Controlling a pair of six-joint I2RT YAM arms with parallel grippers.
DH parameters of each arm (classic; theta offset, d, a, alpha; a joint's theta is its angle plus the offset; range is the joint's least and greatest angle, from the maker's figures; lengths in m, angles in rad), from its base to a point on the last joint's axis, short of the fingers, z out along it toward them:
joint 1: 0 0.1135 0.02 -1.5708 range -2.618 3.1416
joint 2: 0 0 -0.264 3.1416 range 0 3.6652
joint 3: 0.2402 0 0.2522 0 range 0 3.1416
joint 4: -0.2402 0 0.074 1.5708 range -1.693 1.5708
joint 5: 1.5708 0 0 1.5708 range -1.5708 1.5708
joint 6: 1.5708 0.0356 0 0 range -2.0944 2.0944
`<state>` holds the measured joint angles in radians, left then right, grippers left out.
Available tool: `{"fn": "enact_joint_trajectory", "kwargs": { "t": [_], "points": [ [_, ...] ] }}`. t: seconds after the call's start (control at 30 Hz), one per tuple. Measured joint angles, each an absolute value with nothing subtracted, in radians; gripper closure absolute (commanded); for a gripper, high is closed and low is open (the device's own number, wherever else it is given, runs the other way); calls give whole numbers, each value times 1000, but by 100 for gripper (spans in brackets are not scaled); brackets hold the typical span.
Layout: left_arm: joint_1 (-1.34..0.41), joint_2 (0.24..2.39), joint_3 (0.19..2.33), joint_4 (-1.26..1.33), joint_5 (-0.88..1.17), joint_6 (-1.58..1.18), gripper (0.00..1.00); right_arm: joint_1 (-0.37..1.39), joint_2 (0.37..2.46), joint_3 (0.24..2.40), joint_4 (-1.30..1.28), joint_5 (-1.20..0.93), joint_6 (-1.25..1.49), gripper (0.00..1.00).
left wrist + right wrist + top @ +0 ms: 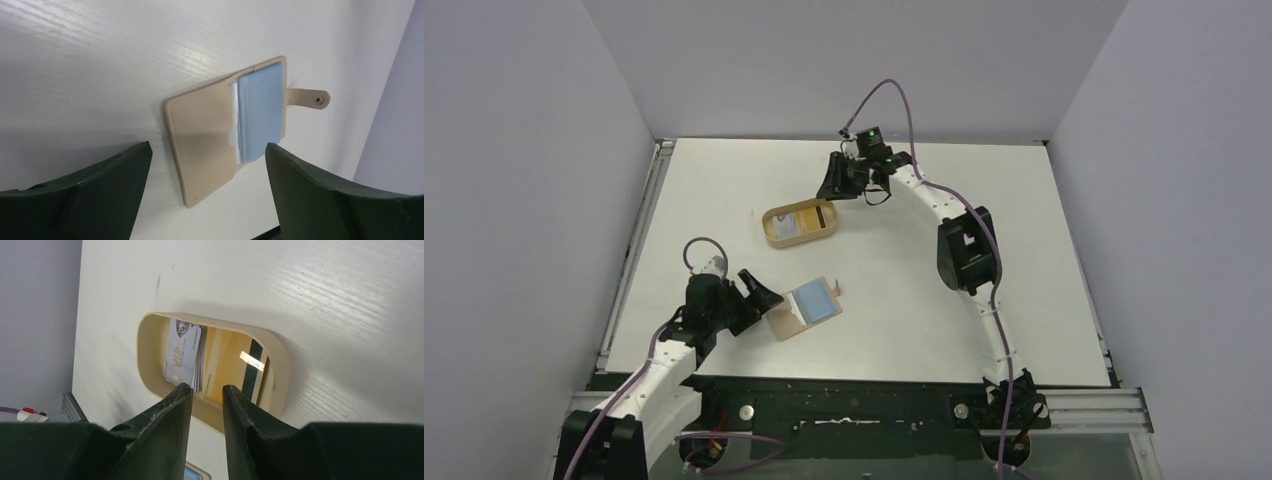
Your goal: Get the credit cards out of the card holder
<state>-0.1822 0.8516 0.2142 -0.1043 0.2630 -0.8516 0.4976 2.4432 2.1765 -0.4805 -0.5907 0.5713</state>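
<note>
The light blue inner sleeves sit in the right half of the open card holder (pixel 205 145), with a sliver of white showing under their left edge. In the top view the card holder (pixel 796 316) lies flat on the table (pixel 974 300), lower left of centre, with the blue sleeves (pixel 815 300) face up and the snap tab (pixel 835 287) pointing to the upper right.

I judge a card light, stiff and slick, too thin to pinch from above while it lies flat. The holder is soft and light too, so it will likely slide or fold if I drag a card without pinning the empty flap. I would take a card by whichever edge sticks out of its sleeve.

My left gripper (pixel 207 147) hangs just over the holder, its jaws spread wide and holding nothing; in the top view the left gripper (pixel 764 292) sits at the holder's left edge.

Further out, at upper centre of the top view, my right gripper (pixel 832 185) hovers at the end of the oval tray (pixel 769 228). In its wrist view the right gripper (pixel 207 390) has its jaws parted only a little, with nothing between them. Beyond them lie the tray (pixel 280 370), a white VIP card (pixel 180 357) and a gold striped card (pixel 235 367).
</note>
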Motion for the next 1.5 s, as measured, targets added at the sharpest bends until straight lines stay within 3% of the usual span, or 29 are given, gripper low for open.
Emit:
{"fn": "enact_joint_trajectory", "kwargs": {
  "t": [0.33, 0.53, 0.67, 1.13, 1.2, 1.43, 1.5],
  "points": [
    [-255, 1139, 274, 178, 299, -909, 18, 433, 2194, 2075, -546, -559, 514, 67],
    [-296, 1296, 397, 181, 291, -897, 17, 393, 1976, 1952, -523, -554, 506, 66],
    [-302, 1360, 508, 118, 273, -852, 13, 386, 1912, 1901, -534, -548, 485, 59],
    [-261, 1130, 843, -326, 46, -541, 8, 372, 1738, 1672, -580, -510, 402, 51],
    [-254, 1086, 865, -366, 46, -505, 8, 372, 1699, 1615, -573, -502, 400, 44],
    [-241, 939, 896, -475, 52, -392, 7, 372, 1489, 1340, -529, -411, 382, 1],
    [-238, 905, 897, -497, 44, -366, 6, 372, 1407, 1273, -518, -374, 376, 0]
  ]
}}
